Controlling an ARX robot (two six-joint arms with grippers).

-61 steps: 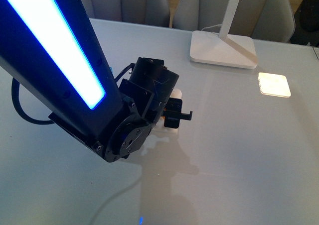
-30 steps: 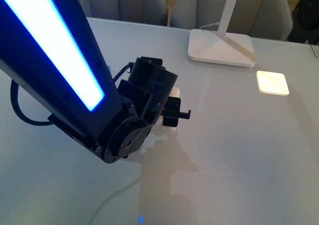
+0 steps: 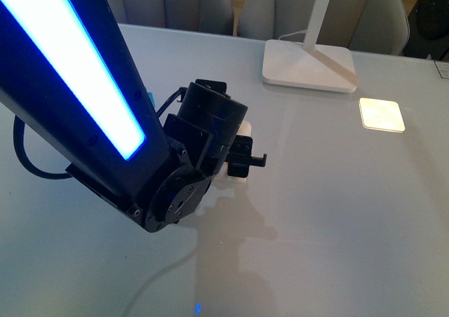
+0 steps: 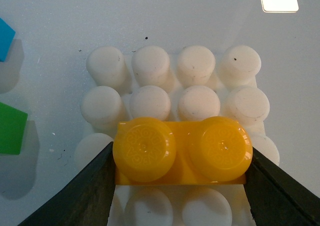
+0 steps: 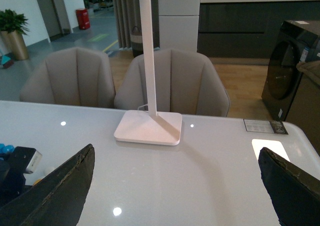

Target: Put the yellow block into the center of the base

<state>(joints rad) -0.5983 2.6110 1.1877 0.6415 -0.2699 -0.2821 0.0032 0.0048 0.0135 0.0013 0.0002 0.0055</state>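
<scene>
Yellow block (image 4: 182, 150), pinched end to end by the left gripper (image 4: 181, 178), sits over the base (image 4: 175, 81) middle studs; press straight down evenly, keeping it square to the stud rows

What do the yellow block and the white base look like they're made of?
Yellow block: likely molded plastic, glossy; highlights and faint embossed rings on its studs. Base: probably plastic too, duller, with dark specks. Left gripper holds the block.
</scene>
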